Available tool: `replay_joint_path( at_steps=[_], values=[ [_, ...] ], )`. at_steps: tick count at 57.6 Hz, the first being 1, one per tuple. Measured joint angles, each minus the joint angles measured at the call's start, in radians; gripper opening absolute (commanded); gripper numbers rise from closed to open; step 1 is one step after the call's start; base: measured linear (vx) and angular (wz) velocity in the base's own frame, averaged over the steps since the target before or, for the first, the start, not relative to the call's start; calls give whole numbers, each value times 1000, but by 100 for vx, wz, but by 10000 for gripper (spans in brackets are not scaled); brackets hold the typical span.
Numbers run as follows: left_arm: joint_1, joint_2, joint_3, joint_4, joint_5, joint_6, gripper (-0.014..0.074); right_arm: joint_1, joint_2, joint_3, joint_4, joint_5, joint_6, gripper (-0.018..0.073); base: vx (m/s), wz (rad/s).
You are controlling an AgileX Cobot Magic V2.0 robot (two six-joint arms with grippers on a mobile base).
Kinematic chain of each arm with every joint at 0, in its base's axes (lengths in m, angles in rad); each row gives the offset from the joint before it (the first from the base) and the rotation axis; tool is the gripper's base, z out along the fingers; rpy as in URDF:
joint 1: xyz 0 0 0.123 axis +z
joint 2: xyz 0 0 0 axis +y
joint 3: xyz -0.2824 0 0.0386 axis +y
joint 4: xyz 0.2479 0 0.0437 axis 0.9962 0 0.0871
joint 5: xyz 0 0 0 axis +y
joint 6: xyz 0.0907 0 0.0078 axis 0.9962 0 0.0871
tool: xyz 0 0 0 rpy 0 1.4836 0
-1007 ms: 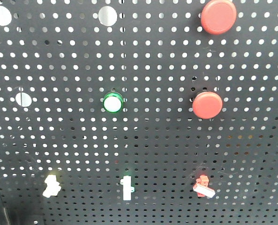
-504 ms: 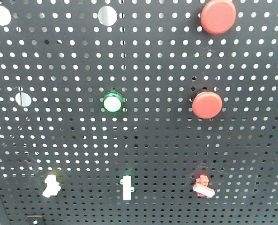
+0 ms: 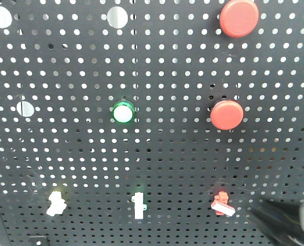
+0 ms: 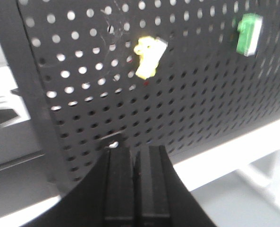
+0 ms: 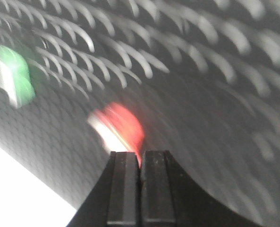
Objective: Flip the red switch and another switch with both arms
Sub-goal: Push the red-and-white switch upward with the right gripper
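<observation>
Right tool, jaws pressed together and empty, sits to the right of the blurred red switch, with a gap between them. Left tool, likewise closed on nothing, points at the pegboard well below the pale yellow switch. A green-based toggle sits between the two switches.
</observation>
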Motion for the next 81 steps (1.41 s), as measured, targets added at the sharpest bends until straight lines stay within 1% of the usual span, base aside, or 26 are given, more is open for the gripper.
replay_joint_path(
  at_steps=[4, 7, 11, 17, 34, 43, 48, 52, 62, 72, 81],
  values=[
    [0, 0, 0, 9, 19, 0, 3, 64, 31, -15, 107, -99, -92, -1, 0, 0],
    [0, 0, 0, 11, 23, 0, 3, 111, 57, -27, 175, -140, -157, -1, 0, 0],
    [0, 0, 0, 12, 23, 0, 3, 153, 89, -40, 222, -161, -209, -1, 0, 0],
    [0, 0, 0, 12, 26, 0, 3, 186, 136, -59, 254, -163, -240, -1, 0, 0],
    [0, 0, 0, 15, 27, 0, 3, 189, 201, -94, 282, -175, -247, -1, 0, 0],
    [0, 0, 0, 15, 27, 0, 3, 190, 222, -92, 324, -168, -235, -1, 0, 0],
    [0, 0, 0, 15, 27, 0, 3, 190, 235, -70, 355, -141, -231, -1, 0, 0],
    [0, 0, 0, 16, 27, 0, 3, 191, 244, -44, 363, -122, -229, -1, 0, 0],
    [0, 0, 0, 30, 27, 0, 3, 191, 248, 25, 373, -126, -229, -1, 0, 0],
    [0, 0, 0, 33, 27, 0, 3, 191, 196, 32, 373, -135, -229, -1, 0, 0],
    [0, 0, 0, 35, 27, 0, 3, 191, 67, 43, 381, -229, -229, -1, 0, 0]
  ],
)
